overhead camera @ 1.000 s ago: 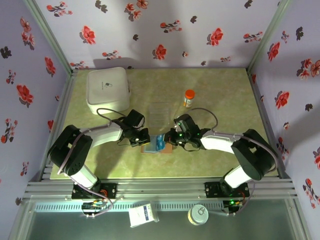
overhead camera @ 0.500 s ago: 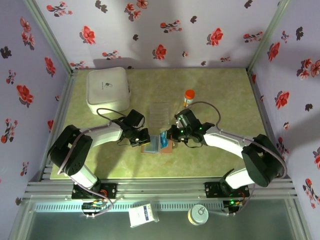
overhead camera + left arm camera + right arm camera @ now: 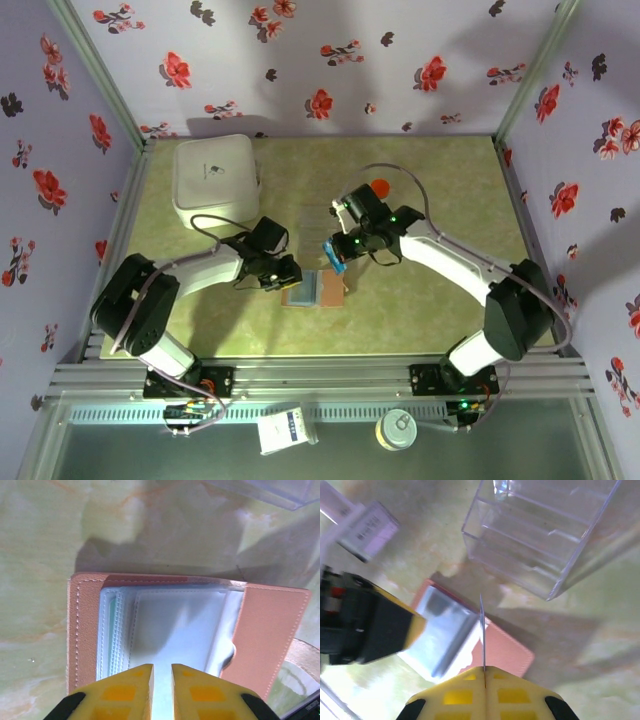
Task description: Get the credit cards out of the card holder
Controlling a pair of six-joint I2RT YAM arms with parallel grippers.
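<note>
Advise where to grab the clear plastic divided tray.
I'd take the clear plastic divided tray by a thin outer wall, coming straight down, one jaw inside and one outside: it sits upright, apparently open-topped, so its rim is exposed.

In the right wrist view the credit card (image 3: 482,630) is seen edge-on, so its face cannot be read. The clear tray (image 3: 540,535) is cut off by the top edge. Part of the left side of the card holder (image 3: 265,630) is covered by the left hand (image 3: 162,677). An orange-capped bottle (image 3: 380,186) is largely hidden behind the right arm (image 3: 450,262).
</note>
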